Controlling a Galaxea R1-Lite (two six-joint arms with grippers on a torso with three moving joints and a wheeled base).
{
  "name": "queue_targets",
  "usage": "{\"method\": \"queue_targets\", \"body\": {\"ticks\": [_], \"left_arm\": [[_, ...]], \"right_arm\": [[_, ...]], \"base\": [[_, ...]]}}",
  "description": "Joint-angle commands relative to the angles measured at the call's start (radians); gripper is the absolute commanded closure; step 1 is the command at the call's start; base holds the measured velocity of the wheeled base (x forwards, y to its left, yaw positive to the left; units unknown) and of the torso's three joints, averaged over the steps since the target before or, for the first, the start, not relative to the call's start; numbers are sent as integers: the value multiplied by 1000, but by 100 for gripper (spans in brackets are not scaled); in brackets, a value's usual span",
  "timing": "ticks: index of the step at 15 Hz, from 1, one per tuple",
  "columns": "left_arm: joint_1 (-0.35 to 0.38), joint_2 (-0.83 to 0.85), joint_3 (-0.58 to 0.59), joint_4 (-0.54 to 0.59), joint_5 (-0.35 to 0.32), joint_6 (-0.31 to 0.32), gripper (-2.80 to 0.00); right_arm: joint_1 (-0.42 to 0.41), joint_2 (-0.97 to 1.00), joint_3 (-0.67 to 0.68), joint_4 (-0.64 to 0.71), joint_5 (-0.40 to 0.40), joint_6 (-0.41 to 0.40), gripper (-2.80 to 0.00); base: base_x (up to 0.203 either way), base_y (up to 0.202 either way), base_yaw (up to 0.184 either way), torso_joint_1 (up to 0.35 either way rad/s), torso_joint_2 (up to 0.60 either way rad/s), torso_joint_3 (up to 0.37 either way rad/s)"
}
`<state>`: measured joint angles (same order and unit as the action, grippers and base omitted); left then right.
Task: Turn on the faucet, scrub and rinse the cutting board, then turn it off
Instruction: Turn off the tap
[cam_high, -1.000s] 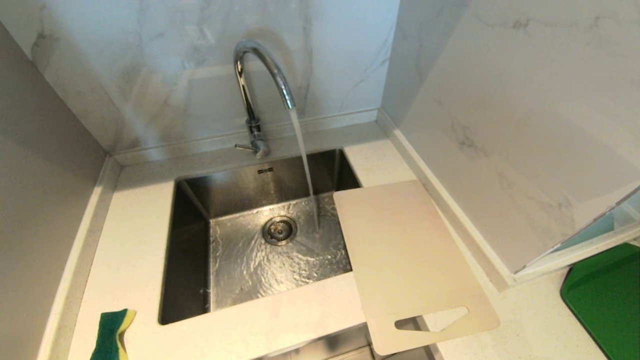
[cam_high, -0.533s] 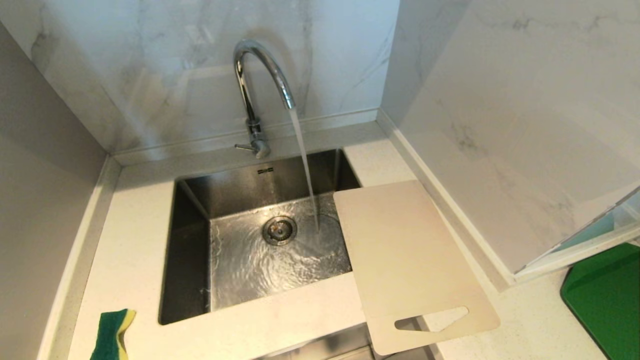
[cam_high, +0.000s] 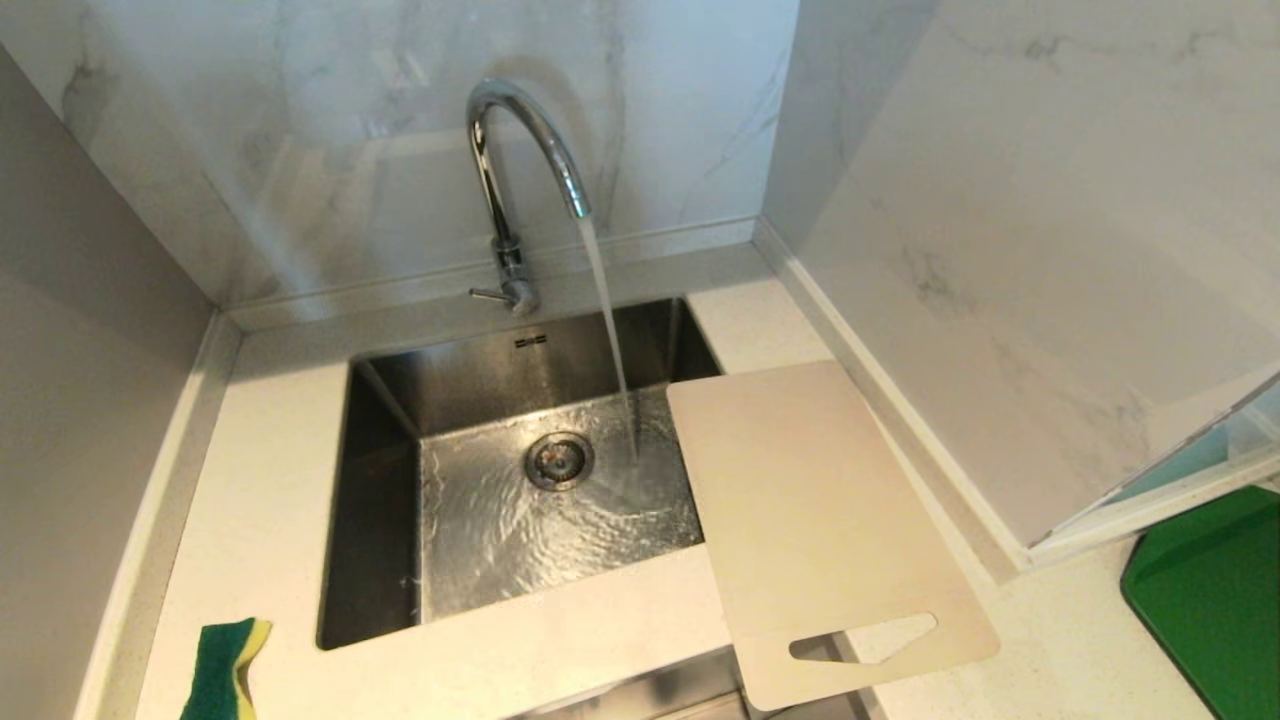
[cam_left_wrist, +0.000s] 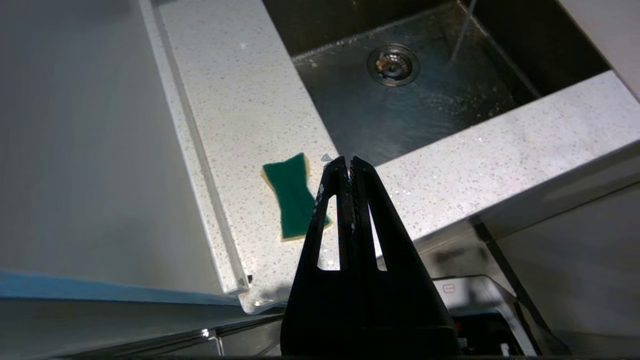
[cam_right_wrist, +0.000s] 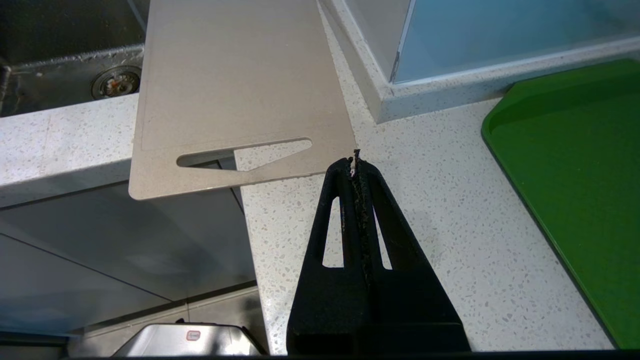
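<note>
So faucet (cam_high: 520, 160) is running, cutting board (cam_high: 810, 520) dry on the table (cam_high: 250, 450), sponge (cam_left_wrist: 292, 202) untouched, my left gripper (cam_left_wrist: 348, 161) and right gripper (cam_right_wrist: 356, 162) jaws both pinched empty; scrub, rinse, shutoff left.

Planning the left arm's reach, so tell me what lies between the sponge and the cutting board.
In the head view, speckled countertop and the sink corner lie between the sponge and cutting board; nothing else.

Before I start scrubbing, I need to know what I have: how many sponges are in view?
1. The sponge, green on yellow, lies on the counter by the sink's near left corner, touching nothing. Others may lie outside the views.
</note>
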<state>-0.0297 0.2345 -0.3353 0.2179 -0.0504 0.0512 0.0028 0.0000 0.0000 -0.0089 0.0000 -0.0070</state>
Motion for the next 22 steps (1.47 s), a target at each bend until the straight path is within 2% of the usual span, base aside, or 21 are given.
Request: {"method": "queue_targets", "body": {"ticks": [1, 9, 12, 14, 17, 20, 22], "left_arm": [[-16, 23, -4, 5, 0, 4, 0], [-15, 33, -2, 57, 30, 7, 0], [5, 121, -9, 45, 24, 23, 0], [46, 219, -29, 14, -25, 26, 0], [40, 348, -78, -39, -64, 42, 0], [75, 425, -148, -47, -142, 93, 0], [79, 499, -199, -29, -185, 99, 0]], "right_arm": [[0, 0, 0, 0, 0, -1, 0], [0, 1, 0, 0, 0, -1, 0], [0, 2, 0, 0, 0, -1, 0], [0, 1, 0, 0, 0, -1, 0], [0, 2, 0, 0, 0, -1, 0], [0, 1, 0, 0, 0, -1, 0], [0, 2, 0, 0, 0, -1, 0]], "base": [[0, 0, 0, 0, 0, 0], [0, 0, 0, 0, 0, 0], [0, 0, 0, 0, 0, 0], [0, 0, 0, 0, 0, 0], [0, 0, 0, 0, 0, 0], [0, 0, 0, 0, 0, 0], [0, 0, 0, 0, 0, 0]]}}
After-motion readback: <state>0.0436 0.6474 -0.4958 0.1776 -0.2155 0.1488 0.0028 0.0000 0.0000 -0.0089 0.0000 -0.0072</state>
